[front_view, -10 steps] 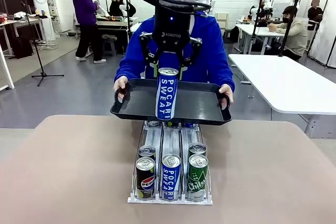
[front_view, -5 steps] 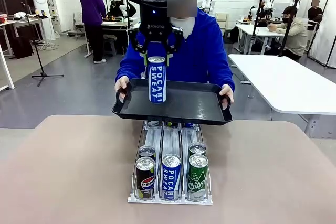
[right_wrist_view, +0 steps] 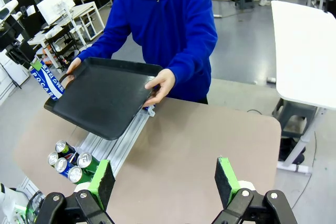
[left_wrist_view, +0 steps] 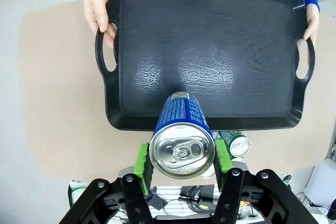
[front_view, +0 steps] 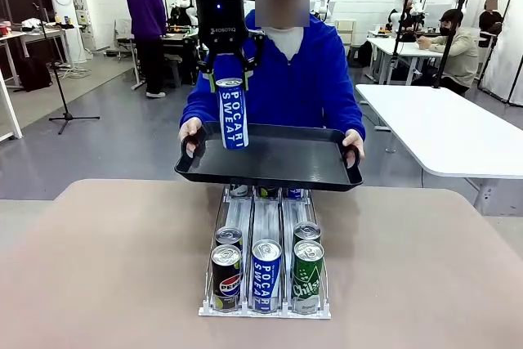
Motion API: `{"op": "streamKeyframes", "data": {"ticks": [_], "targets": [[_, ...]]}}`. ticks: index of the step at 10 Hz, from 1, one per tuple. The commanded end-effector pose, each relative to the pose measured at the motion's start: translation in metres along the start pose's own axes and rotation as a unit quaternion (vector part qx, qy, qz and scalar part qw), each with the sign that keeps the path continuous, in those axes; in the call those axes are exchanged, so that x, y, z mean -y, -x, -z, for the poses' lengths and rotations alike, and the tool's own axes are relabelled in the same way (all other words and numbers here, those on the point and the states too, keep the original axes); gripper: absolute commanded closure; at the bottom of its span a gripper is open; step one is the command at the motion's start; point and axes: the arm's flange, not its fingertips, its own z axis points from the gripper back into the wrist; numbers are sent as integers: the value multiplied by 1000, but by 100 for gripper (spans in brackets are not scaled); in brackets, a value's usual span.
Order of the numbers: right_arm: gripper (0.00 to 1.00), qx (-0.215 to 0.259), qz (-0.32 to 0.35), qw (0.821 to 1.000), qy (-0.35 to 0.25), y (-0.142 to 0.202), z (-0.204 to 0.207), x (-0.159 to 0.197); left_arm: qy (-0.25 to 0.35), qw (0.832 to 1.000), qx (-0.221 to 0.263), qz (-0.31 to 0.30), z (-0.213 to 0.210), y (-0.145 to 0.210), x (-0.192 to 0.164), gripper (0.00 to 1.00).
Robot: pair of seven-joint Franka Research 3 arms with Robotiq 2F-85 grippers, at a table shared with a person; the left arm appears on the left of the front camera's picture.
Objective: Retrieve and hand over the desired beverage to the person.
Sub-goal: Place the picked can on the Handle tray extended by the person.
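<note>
Left claw (front_view: 231, 78), clenched on Pocari Sweat can (front_view: 233, 116), has drifted toward 9 o'clock over black tray (front_view: 302, 159) held by person (front_view: 323, 87); handover near, release pending. Right claw (right_wrist_view: 165, 181) released, empty.

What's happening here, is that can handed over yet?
Not yet. The left tool is shut on a blue-and-white Pocari Sweat can, holding it upright over the left part of the black plastic tray. The person in the blue hoodie holds that tray by both handles above the table's far edge. The right tool hangs open and empty. Other cans stand in the clear rack.
</note>
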Motion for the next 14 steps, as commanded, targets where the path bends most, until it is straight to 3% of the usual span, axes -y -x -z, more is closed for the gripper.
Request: {"op": "streamKeyframes", "data": {"ticks": [1,4,9,14], "targets": [[0,2,-1,1000,-13,0,2,1,2,1000,3,7,-2,0,0,42],[0,2,-1,1000,-13,0,2,1,-1,1000,-3,1,3,0,1,42],[0,2,-1,1000,-13,0,2,1,-2,999,4,41,27,-60,-20,42],[0,2,-1,1000,-13,0,2,1,-34,997,-8,67,64,-70,-16,42]]}}
